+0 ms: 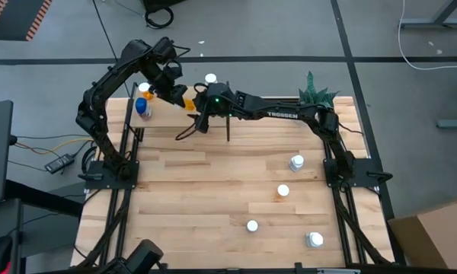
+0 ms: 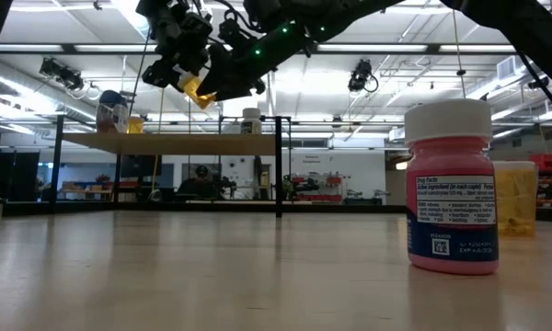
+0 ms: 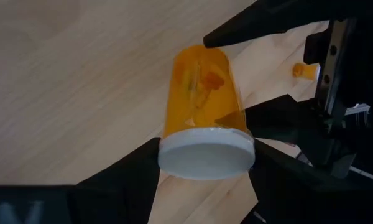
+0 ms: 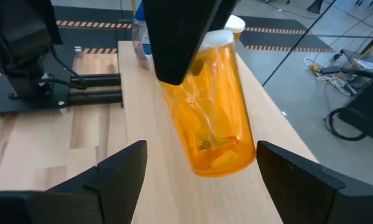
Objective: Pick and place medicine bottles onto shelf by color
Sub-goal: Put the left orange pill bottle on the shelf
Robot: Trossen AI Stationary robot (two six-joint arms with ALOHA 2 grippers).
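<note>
An orange medicine bottle (image 3: 202, 93) with a white cap is held tilted in the air above the shelf (image 1: 164, 125) by my left gripper (image 3: 205, 168), which is shut on it. My right gripper (image 4: 200, 146) is open. Its fingers stand on either side of the bottle's lower body (image 4: 214, 137); whether one of them touches it I cannot tell. In the low view the bottle (image 2: 195, 87) hangs well above the shelf board (image 2: 166, 142). A blue bottle (image 1: 143, 108) and a white-capped one (image 1: 211, 78) stand on the shelf. My left gripper pinches the orange bottle at its white cap end (image 3: 205, 152) between its two fingers, across the bottle. One finger (image 4: 180, 37) comes down over the cap side from above. The bottle is lifted clear and tilted, its closed bottom pointing away from the gripper toward the right gripper.
Several white-capped bottles stand on the near right part of the table (image 1: 297, 162) (image 1: 282, 191) (image 1: 252, 225) (image 1: 314, 240). In the low view a pink bottle (image 2: 451, 188) stands close, with an orange one (image 2: 515, 198) behind it. A spiky green plant (image 1: 314, 91) sits at the far right.
</note>
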